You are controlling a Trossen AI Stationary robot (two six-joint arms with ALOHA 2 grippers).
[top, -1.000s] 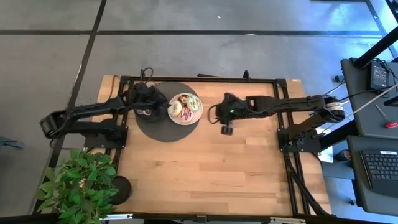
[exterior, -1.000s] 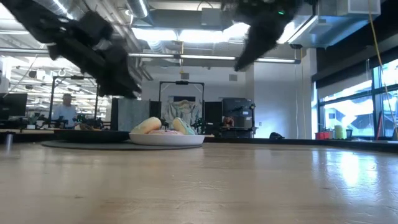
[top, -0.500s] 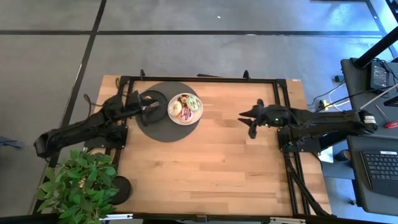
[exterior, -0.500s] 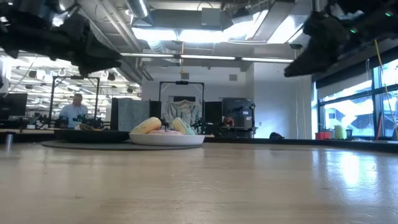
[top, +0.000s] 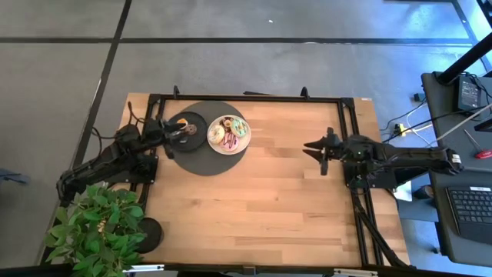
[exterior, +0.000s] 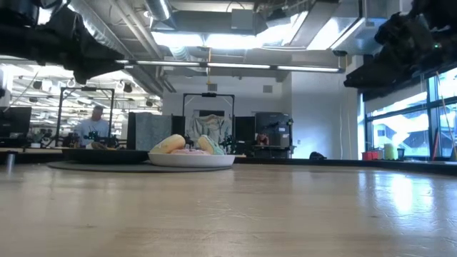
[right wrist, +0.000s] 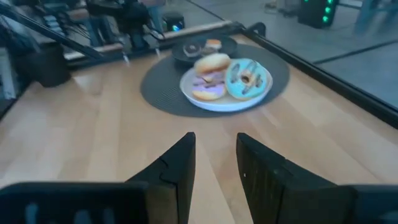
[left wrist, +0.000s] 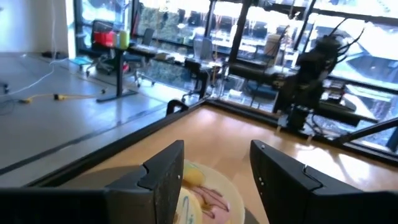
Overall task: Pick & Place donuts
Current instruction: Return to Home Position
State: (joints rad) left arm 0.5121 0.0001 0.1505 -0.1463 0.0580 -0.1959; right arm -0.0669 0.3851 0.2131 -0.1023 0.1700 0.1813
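Worktop (top: 269,208): pale wood inside a black rail frame; one of my arms stood at each end.
Left hand (top: 172,134): mine; it hung in the air at the worktop's left end, just beside the small black plate. Fingers were partly open, with nothing between them.
Right hand (top: 314,147): mine; it was lifted off the wood near the right end, well apart from both plates. Fingers were parted by a narrow gap and held nothing.
Round dark mat (top: 201,163): lay on the worktop's left part, toward the edge far from the low camera, and carried both plates.
White plate (right wrist: 214,107): sat on the mat's right part, close beside the black one.
Donuts, white plate: cream-yellow donut (right wrist: 212,62), turquoise-iced donut (right wrist: 247,78) and pink-iced donut (right wrist: 208,92) were heaped touching; I could not tell what else was in the heap.
Small black plate (top: 197,139): sat on the mat's left part.
Donuts, black plate: small brown donut (right wrist: 191,48) lay beside the small orange donut (right wrist: 213,43).
Potted plant (top: 96,227): stood on the worktop's near left corner.
Person (exterior: 94,128): was in the room beyond, far behind the plates.
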